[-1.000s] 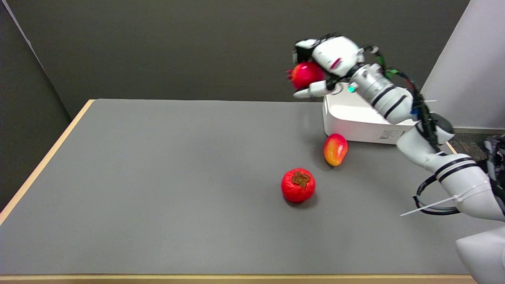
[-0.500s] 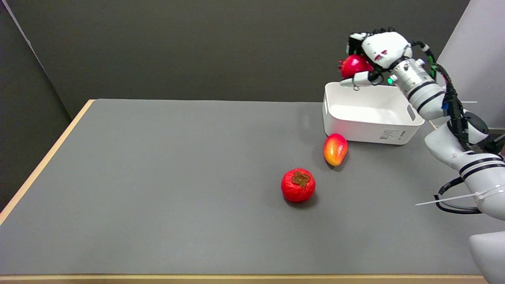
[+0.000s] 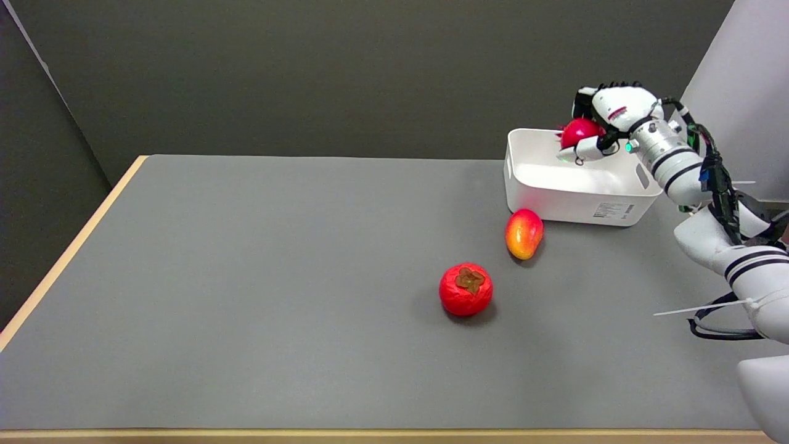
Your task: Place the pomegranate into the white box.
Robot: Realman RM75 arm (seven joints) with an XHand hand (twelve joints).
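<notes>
We see the right hand [image 3: 607, 120] gripping the pomegranate [image 3: 579, 131] above the white box [image 3: 576, 197], over its far side. 1 mango [image 3: 524, 234] and 1 persimmon [image 3: 466, 289] sit on the table [image 3: 246, 277].

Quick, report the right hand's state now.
Right hand: closed around the pomegranate, holding it above the white box.

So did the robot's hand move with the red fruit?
Yes. The right hand, holding the pomegranate, moved rightward and down, from left of the white box to over its inside. The box itself stayed put.
</notes>
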